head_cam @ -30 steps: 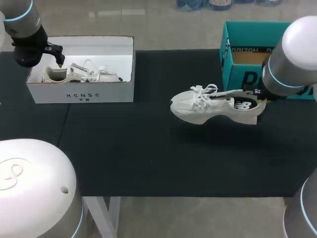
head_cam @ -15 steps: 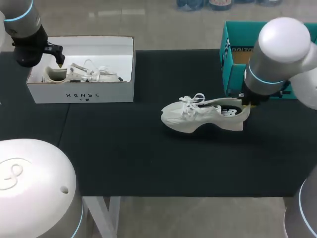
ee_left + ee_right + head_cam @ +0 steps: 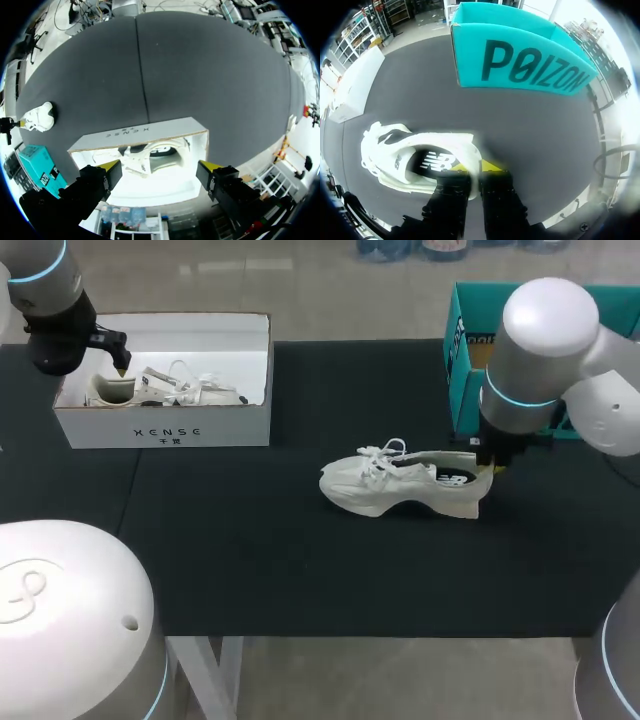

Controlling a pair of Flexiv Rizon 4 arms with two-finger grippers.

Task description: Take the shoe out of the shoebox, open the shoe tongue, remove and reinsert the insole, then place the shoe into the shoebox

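Shoe (image 3: 400,483) sits near the teal shoebox (image 3: 465,390), heel clamped in right pincer (image 3: 476,168); left pincer (image 3: 159,166) apart above white box (image 3: 165,428).

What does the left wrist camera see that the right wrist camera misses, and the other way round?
Only the left wrist view: the left gripper, open above the white shoebox, and a second shoe lying inside it. Only the right wrist view: a close look at the right gripper shut on the heel of the shoe. Both: that shoe on the table, the teal box and the white shoebox.
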